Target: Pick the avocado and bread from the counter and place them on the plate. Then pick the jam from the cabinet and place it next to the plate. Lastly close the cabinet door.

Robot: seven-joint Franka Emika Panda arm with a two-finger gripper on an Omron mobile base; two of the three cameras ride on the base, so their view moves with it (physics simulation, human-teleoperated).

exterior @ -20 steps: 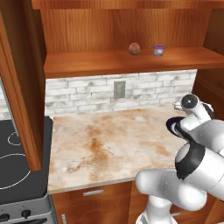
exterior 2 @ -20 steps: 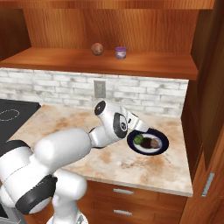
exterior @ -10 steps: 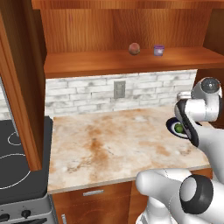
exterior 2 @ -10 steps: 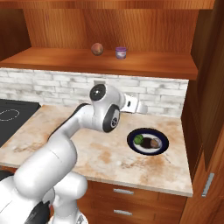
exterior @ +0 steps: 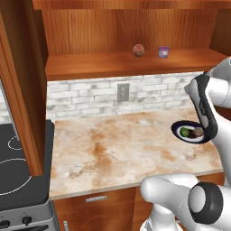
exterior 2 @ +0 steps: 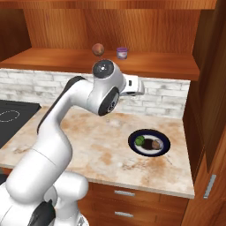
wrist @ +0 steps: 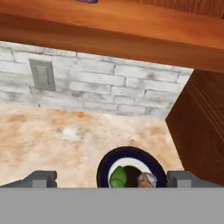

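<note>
Fingers point(wrist: 112, 179) wide open, empty, up over plate point(wrist: 105, 168) w/ avocado point(wrist: 118, 177) & bread point(wrist: 146, 179).

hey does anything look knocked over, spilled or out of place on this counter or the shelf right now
Nothing stands out. The avocado and bread sit side by side on the plate, nothing spilled on the counter. The jam stands upright on the cabinet shelf beside a reddish-brown ball.
</note>
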